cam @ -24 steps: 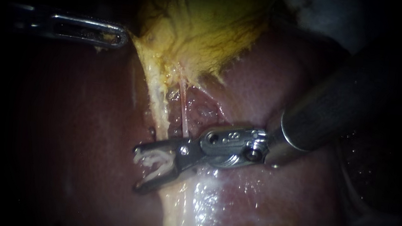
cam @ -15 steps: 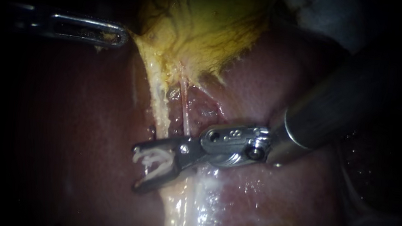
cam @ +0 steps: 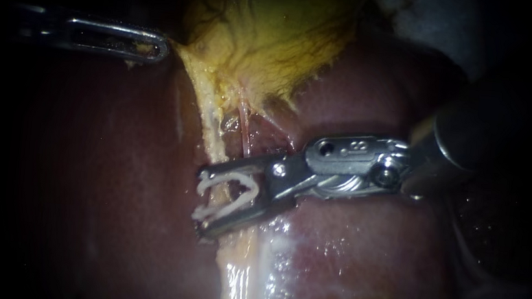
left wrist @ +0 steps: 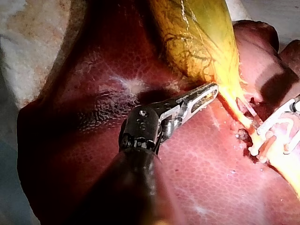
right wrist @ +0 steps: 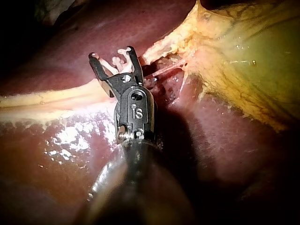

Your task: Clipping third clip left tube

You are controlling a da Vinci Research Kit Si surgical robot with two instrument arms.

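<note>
Endoscope view
Left instrument (cam: 162,48): comes in from the left. Its tool, two slim jaws lying together, pinches the edge of the gallbladder (cam: 271,33), which is drawn to a point at the tip.
Right instrument (cam: 202,201): comes in from the upper right. The tool stands wide, and an open white clip (cam: 229,195) is seated between the jaws and touches both.
Left tube (cam: 210,139): a pale yellow band running down from the gallbladder over the liver (cam: 348,242). It crosses the gap between the clip's legs, but I cannot tell whether the clip is around it or only lies over it.
Thin pink tube (cam: 246,134): just beside the left tube, ending behind the right tool.

Left wrist view
Left instrument (left wrist: 213,90): its narrow tool lies flat over the liver (left wrist: 93,117), with the tip at the gallbladder (left wrist: 197,33) margin.
Left tube (left wrist: 236,110): stretches away from that margin toward the clip (left wrist: 272,140), whose open end meets the band.

Right wrist view
Right instrument (right wrist: 112,55): the tool is spread, with the clip (right wrist: 117,61) held across it.
Left tube (right wrist: 47,101): lies under and beside the jaws and continues toward the gallbladder (right wrist: 253,61).
Thin pink tube (right wrist: 166,68): just beyond the tool.
</note>
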